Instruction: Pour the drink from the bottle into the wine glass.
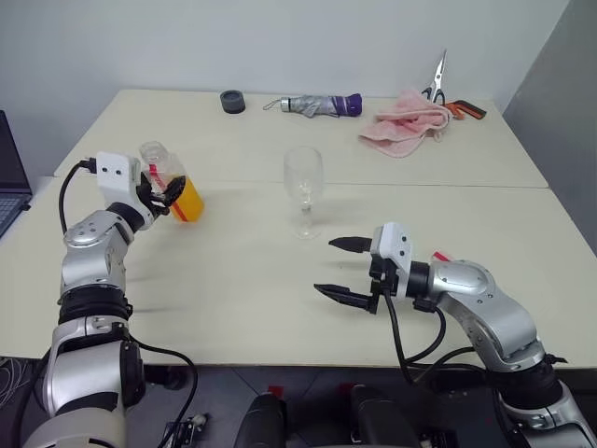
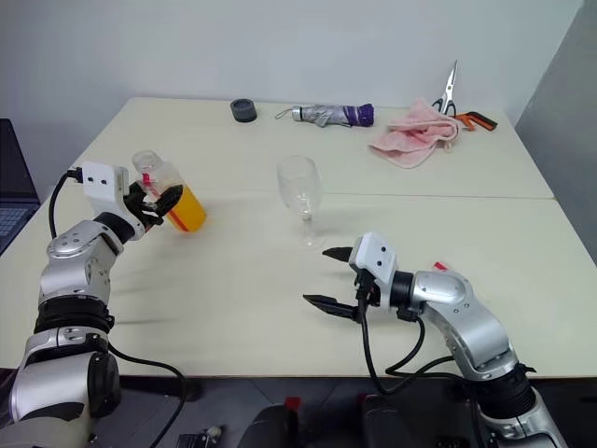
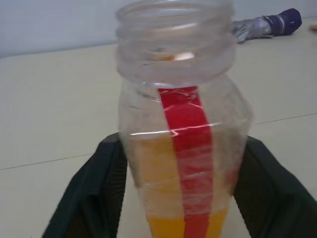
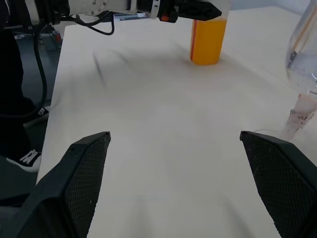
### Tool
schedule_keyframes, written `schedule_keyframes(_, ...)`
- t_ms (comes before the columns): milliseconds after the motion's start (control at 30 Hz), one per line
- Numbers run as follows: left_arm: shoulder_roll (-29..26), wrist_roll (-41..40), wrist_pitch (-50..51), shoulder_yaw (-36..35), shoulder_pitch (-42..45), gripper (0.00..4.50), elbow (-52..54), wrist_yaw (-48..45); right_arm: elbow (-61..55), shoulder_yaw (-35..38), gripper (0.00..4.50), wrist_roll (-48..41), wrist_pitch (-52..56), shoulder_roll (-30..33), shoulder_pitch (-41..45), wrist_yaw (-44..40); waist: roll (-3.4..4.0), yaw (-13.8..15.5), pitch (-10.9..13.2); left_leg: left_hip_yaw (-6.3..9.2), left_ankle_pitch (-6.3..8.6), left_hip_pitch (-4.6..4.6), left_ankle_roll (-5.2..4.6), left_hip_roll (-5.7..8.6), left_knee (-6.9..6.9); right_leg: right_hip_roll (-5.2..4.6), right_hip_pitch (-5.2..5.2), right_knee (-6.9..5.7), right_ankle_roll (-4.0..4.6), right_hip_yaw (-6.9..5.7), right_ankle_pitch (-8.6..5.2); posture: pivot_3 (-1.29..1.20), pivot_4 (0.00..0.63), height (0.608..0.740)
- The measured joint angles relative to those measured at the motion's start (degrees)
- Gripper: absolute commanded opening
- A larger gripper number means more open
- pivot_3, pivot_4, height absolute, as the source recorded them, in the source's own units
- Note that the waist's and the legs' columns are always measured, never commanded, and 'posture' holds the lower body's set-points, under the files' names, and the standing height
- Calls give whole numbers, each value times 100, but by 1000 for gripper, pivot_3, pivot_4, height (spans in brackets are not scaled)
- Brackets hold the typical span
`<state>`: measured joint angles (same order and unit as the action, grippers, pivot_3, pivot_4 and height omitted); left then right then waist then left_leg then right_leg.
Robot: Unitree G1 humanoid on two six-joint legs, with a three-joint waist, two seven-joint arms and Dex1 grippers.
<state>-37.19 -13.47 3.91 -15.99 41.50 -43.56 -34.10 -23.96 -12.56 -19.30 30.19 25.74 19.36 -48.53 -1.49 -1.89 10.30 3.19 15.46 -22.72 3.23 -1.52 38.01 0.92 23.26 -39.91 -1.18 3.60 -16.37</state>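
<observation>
The bottle (image 1: 171,183) stands on the table's left side with no cap on its wide mouth, a red stripe down its front, and the orange drink (image 1: 189,203) filling its lower half. My left gripper (image 1: 164,194) reaches in level from the left and is still closing on the bottle, one black finger (image 3: 99,193) at each side. The wine glass (image 1: 303,182) stands upright and looks to hold no drink, mid-table to the right of the bottle. My right gripper (image 1: 338,269) hovers open in front of the glass, pointing left, with nothing between its fingers.
Along the far edge lie a black round cap (image 1: 232,101), a folded grey-and-purple umbrella (image 1: 312,105), a pink towel (image 1: 406,122) and scissors (image 1: 437,80) beside an orange-handled tool (image 1: 469,111). A laptop (image 1: 9,182) sits off the left edge.
</observation>
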Motion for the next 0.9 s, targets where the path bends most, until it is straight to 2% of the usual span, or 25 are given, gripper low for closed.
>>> schedule_keyframes(33, 0, 1, -40, 0, 21, 1888, -49, -25, 0, -1, 4500, 0, -6, -4, 7, 2, 0, 0, 0, 1, 0, 0, 0, 0, 0, 0, 0, 0, 0, -1, 0, 0, 150, 740)
schedule_keyframes(133, 0, -1, -98, -1, 97, 1702, -191, -36, 0, -1, 4500, 0, -45, -35, 39, 15, 0, 0, 0, 1, 0, 0, 0, 0, 1, 0, 0, 0, 0, -1, 0, 0, 150, 740)
schedule_keyframes(467, 2, -79, -66, -5, 94, 1688, -145, -38, 0, 25, 4500, -90, -93, -210, 161, 163, 0, 1, 0, 7, 0, -6, 0, -1, 3, -1, 3, -1, 0, -4, 0, 0, 150, 740)
schedule_keyframes(900, 72, -348, 380, -30, -271, 1687, 786, 29, 0, 132, 4500, -114, -319, -406, 259, 519, 0, 3, 0, 10, 0, -9, 0, -3, 4, -4, 4, -1, 0, -4, 0, 0, 150, 740)
